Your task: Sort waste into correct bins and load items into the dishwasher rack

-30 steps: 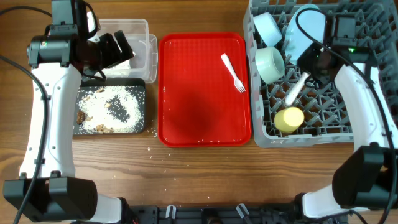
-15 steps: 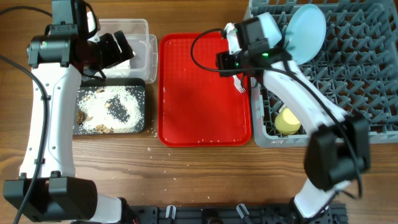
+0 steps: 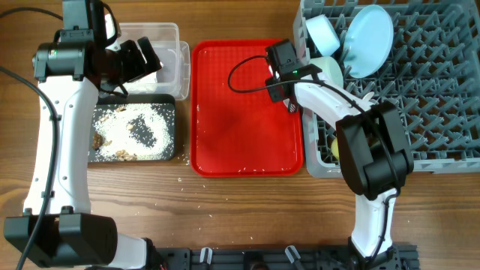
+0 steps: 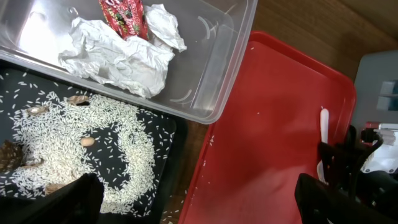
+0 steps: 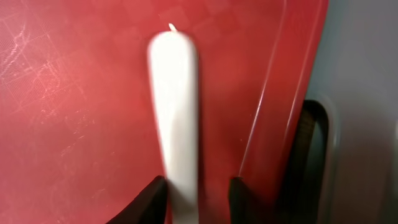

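Right claw (image 5: 196, 202): we see it moved from rack (image 3: 420, 112) to red tray (image 3: 240, 142) | jaws apart, astride fork (image 5: 174, 112), unclamped | fork flat by tray's right rim | left claw (image 4: 199, 208) spread above tub (image 4: 211, 93) | we judge fork the last item unracked.

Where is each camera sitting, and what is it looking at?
Overhead: above the table, looking straight down at the red tray, grey rack, clear tub and black tray; left arm and right arm show.
Left wrist: on the left arm, looking down at the tub and black tray; left claw fingers fill the bottom corners.
Right wrist: close above the red tray, looking at the white fork; right claw tips straddle it.
Shared: overhead and left wrist both show tub, trays and fork.
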### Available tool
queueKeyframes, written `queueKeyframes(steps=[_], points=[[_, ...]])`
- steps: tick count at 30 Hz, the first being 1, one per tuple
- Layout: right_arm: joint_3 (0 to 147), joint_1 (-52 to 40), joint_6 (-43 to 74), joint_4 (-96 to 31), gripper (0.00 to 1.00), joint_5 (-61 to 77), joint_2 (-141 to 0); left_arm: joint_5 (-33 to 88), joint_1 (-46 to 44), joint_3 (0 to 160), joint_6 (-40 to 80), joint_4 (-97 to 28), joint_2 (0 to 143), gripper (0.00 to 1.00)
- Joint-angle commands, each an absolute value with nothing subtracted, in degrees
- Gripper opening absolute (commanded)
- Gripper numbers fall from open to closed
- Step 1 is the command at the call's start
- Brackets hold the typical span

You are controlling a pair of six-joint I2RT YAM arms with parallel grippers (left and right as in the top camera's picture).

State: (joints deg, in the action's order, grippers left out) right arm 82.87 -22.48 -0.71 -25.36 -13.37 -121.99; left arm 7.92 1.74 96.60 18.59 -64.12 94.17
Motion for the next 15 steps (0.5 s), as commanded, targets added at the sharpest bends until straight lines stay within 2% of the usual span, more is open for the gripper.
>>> queueKeyframes(steps=[1, 3, 4, 8, 15], points=[[83.1, -22.0, -2.0, -26.0, 0.19, -16.6, -123.5, 7.4, 2.0, 97.3, 18.9, -64.0, 93.9, 1.00], [83.1, -22.0, -2.0, -26.7, 0.06, -16.2, -123.5, 7.4, 2.0, 97.3, 18.9, -64.1, 93.9, 1.00], [83.1, -22.0, -1.9, -26.9, 0.04, -15.9, -123.5, 7.4, 2.0, 97.3, 18.9, -64.1, 93.9, 1.00], [83.1, -22.0, -1.5, -28.7, 0.04, -11.7, -123.5, 7.4, 2.0, 97.3, 18.9, -64.1, 93.9, 1.00], [83.4, -22.2, 3.6, -40.1, 0.04, -1.5, -122.8, 7.4, 2.0, 97.3, 18.9, -64.0, 93.9, 1.00]])
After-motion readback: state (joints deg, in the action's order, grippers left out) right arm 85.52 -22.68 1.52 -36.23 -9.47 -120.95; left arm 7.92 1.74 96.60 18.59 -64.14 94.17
